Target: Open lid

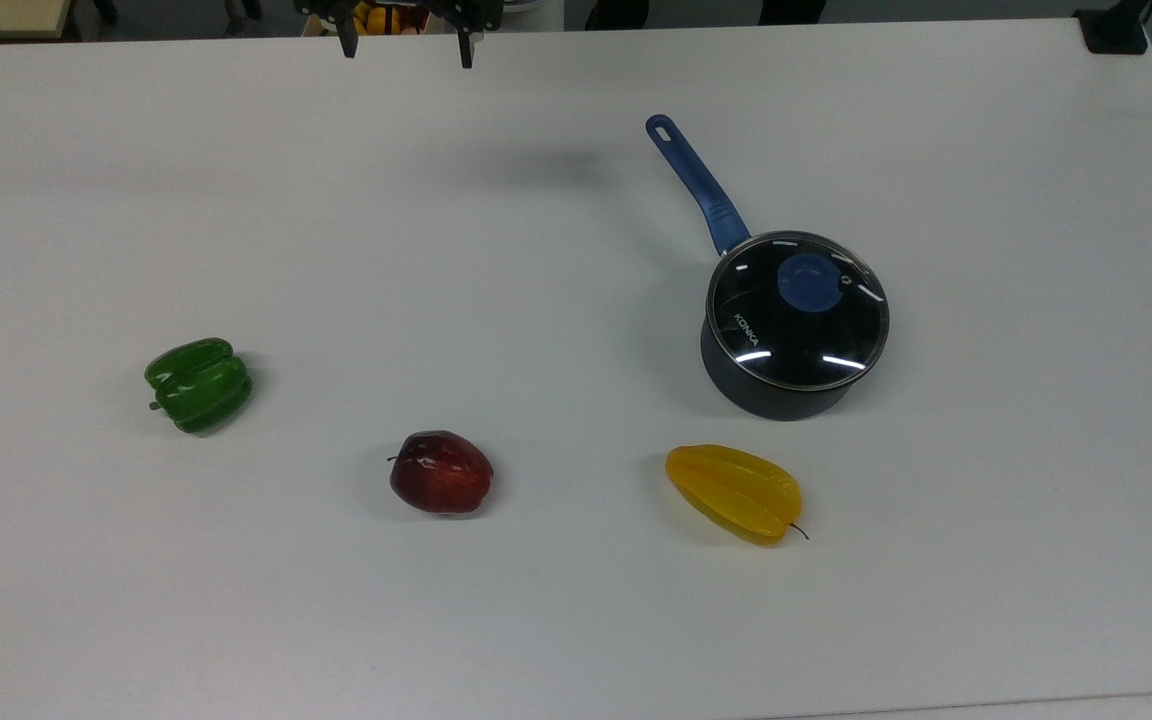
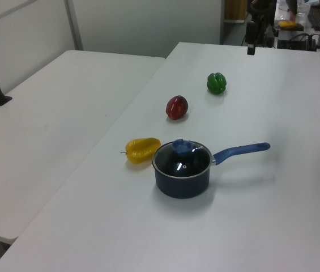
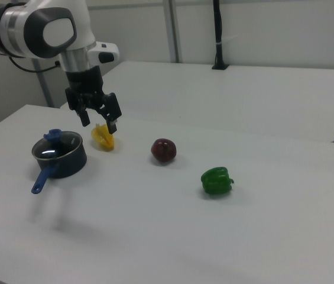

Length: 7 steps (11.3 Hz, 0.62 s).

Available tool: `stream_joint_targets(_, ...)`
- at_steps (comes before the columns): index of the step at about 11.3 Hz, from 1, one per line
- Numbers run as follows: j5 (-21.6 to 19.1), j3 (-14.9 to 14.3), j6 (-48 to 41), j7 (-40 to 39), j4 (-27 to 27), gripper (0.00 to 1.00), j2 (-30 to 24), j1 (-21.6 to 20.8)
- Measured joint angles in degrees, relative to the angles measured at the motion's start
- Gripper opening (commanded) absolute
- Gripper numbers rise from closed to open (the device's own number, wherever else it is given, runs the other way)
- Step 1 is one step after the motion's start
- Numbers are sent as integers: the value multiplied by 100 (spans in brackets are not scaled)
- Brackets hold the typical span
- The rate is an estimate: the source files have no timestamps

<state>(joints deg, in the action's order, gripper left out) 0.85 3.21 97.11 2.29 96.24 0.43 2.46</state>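
Note:
The glass lid point(image 1: 798, 311) with its blue knob point(image 1: 808, 281) rests on the dark saucepan point(image 1: 771, 385) at the top view's right; the pan's blue handle point(image 1: 696, 185) points up-left. The lid also shows in the left view point(image 2: 182, 160) and the right view point(image 3: 56, 145). My gripper point(image 1: 406, 45) hangs open high over the table's far edge at the top view's upper left, well away from the pan. In the right view the gripper point(image 3: 99, 123) is in the air with nothing between its fingers; in the left view point(image 2: 251, 48) it shows at the far end.
A green pepper point(image 1: 198, 384), a red apple point(image 1: 441, 472) and a yellow starfruit point(image 1: 734, 492) lie in a row on the white table point(image 1: 536, 620), in front of the pan. A second table point(image 2: 46, 130) adjoins on the left view's left.

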Motion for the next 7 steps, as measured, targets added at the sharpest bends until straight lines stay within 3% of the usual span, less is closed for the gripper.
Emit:
stream_joint_targets(3, -64, 130, 199, -4, 4, 100, 29, -142)
stream_joint_targets(7, -80, 628, 998, 351, 58, 100, 318, -878)
